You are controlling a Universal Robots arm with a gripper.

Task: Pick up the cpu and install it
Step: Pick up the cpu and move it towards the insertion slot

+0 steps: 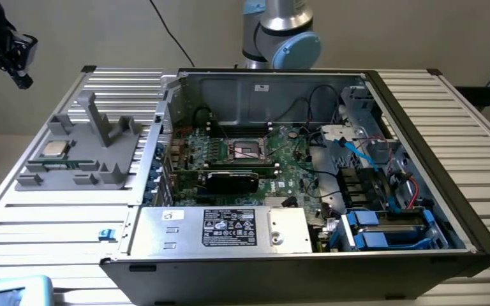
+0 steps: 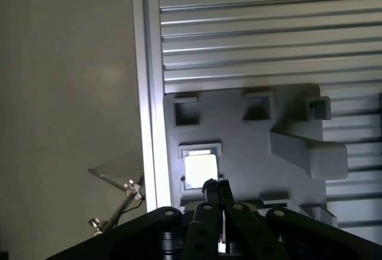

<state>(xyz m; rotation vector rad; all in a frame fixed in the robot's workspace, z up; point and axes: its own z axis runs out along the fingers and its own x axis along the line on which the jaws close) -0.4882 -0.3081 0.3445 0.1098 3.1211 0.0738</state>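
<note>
Exterior view: cpu [image 1: 55, 148] is seen seated in grey holder [image 1: 79, 153] by desk [image 1: 41, 217] edge on exterior view's left, not yet picked | jaws closed on nothing, high, well clear of holder | socket [image 1: 247, 150] in open case [image 1: 262, 89] unfilled | pick and install both left.

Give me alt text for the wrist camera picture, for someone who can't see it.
The shut claw points toward the cpu, a shiny square chip seated in a grey holder. The holder rests on a ribbed metal table.
</note>
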